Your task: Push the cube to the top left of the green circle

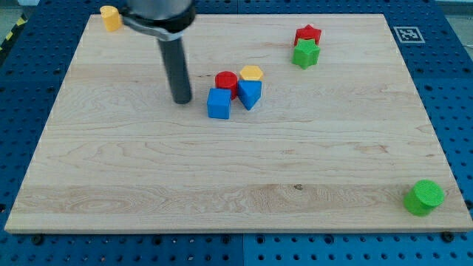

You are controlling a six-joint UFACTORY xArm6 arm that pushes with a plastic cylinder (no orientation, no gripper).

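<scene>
The blue cube (219, 103) sits near the board's middle, in a tight cluster with a red cylinder (226, 82), a yellow hexagon block (251, 73) and a blue triangular block (250, 94). The green circle (424, 197) lies far off at the view's bottom right corner of the board. My tip (182, 100) stands on the board just to the left of the blue cube, a small gap apart from it.
A red star block (308, 35) and a green star block (305, 54) sit together at the view's top right. A yellow block (110, 17) is at the top left corner. The wooden board (148, 185) lies on a blue perforated table.
</scene>
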